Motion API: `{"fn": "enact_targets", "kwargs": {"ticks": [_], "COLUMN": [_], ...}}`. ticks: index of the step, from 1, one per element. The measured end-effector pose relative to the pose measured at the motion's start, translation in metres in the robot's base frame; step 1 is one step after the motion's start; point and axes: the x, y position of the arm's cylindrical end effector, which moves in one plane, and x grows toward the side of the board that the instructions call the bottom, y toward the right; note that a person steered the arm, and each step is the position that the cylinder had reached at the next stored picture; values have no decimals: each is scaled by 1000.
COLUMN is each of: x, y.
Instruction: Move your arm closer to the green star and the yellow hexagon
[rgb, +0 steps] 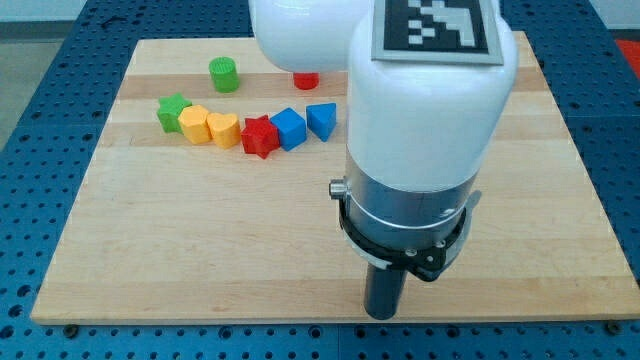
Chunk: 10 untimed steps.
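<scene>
The green star (172, 111) lies at the left end of a curved row of blocks on the wooden board (200, 240), touching the yellow hexagon (196, 123) on its right. My tip (381, 314) is near the board's bottom edge, right of centre, far down and to the right of both blocks. The white arm body hides the board's upper middle.
The row continues rightward with a yellow heart (223, 130), a red star (260, 136), a blue cube (289, 128) and a blue triangle (321, 119). A green cylinder (223, 74) stands above the row. A red block (306, 80) shows partly under the arm.
</scene>
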Motion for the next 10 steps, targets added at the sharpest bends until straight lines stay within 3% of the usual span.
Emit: {"fn": "enact_targets", "kwargs": {"ticks": [1,3,5,7,8,10], "x": [0,-100,-165,-185,-232,-270], "y": [0,21,104,104,107,103]}}
